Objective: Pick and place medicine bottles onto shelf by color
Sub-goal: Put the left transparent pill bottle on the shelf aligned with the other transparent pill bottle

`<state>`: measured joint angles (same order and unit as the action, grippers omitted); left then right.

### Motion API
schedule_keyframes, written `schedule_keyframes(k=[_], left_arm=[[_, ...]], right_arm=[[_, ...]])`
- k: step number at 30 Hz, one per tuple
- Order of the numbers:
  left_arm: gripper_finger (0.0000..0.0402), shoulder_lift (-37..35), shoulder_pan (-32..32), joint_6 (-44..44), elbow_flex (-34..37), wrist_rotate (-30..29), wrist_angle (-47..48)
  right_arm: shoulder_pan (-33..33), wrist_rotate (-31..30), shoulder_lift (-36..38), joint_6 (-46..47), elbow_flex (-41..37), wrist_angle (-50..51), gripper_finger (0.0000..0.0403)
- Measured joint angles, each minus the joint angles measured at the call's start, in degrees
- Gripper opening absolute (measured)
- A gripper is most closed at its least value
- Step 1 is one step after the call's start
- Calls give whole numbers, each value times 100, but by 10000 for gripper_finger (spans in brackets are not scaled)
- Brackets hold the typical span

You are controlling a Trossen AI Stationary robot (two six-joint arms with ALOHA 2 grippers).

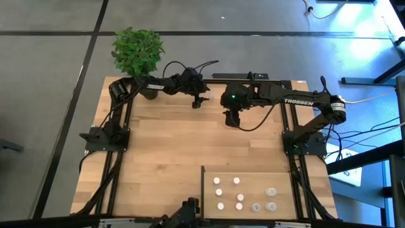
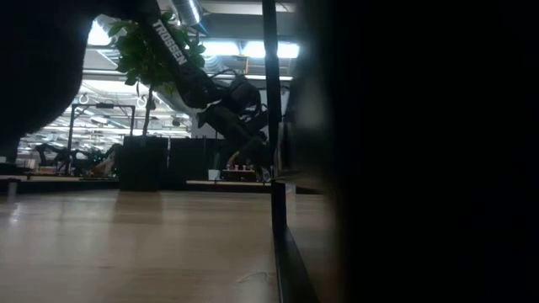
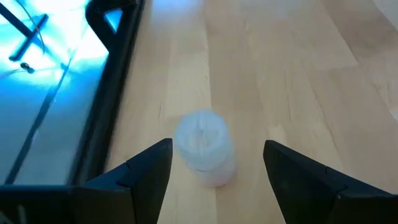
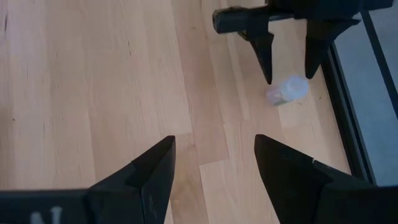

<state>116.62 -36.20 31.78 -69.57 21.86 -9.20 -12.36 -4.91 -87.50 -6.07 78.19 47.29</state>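
A small translucent medicine bottle (image 3: 202, 146), white at one end and pinkish at the other, rests on the planked tabletop near the far edge. My left gripper (image 3: 214, 146) is open, one finger on either side of the bottle and clear of it. The right wrist view shows the same bottle (image 4: 287, 90) just past the left gripper (image 4: 289, 71). My right gripper (image 1: 231, 120) hangs open above the table, right of the left gripper, with nothing between its fingers. The shelf (image 1: 250, 174) lies at the near right and carries several white, pinkish and grey bottles (image 1: 239, 197).
A potted plant (image 1: 138, 50) stands at the table's far left corner. The black frame rail (image 3: 109, 93) runs along the far edge just beside the bottle. The shelf's black edge strip (image 2: 278, 210) stands close in front of the low camera, whose right half is dark.
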Motion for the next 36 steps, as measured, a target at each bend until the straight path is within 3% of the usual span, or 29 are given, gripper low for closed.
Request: schedule_keyframes(k=[4, 17, 36], left_arm=[[247, 87, 29, 41, 1, -184, 59], [247, 82, 113, 436, 1, 148, 127], [247, 82, 216, 644, 1, 150, 317]], right_arm=[[0, -1, 0, 0, 1, -7, 222], [1, 0, 0, -15, -1, -31, 222], [2, 0, 0, -17, 0, -31, 222]])
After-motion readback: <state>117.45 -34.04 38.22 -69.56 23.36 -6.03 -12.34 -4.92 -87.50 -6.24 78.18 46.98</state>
